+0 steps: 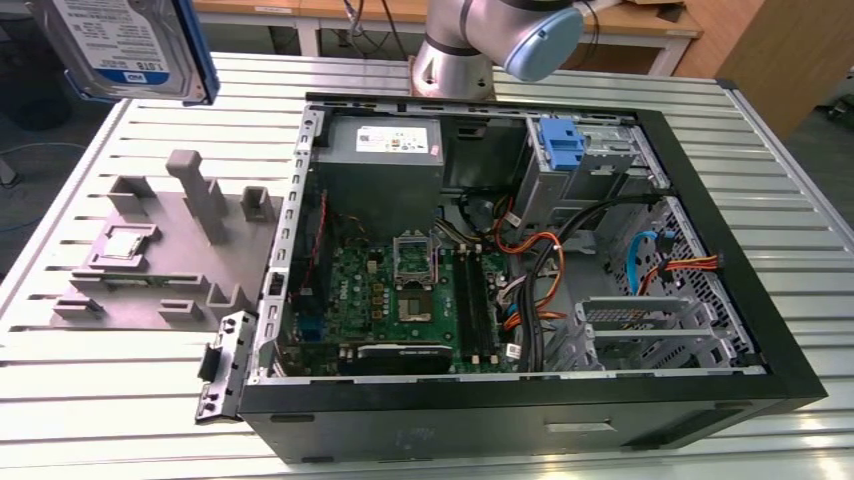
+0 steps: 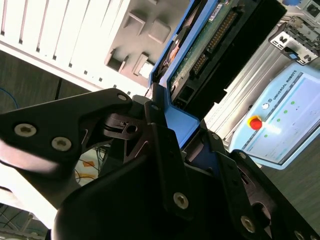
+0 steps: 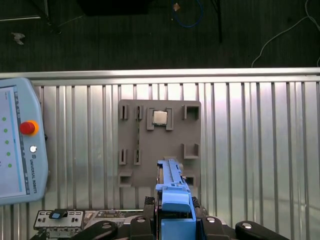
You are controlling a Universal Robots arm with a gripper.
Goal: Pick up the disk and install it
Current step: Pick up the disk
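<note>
Gripper (image 3: 174,209) is clamped tight on the disk (image 1: 127,45), holding it up over the grey tray (image 1: 160,285), beside the case (image 1: 534,400).

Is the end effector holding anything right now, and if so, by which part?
Yes. The end effector holds the disk, clamped on one end of its blue bracket, with the drive up in the air above the slatted table.

Table (image 1: 120,400): pale metal, slatted, spans most of the exterior view. Wooden bench (image 1: 307,12) on white legs along the upper edge, wooden panel (image 1: 767,50) at upper right. Dark floor (image 3: 125,40) in the first wrist view, with a blue cable (image 3: 191,25) lying loose on it. Light even, shadows soft.
</note>
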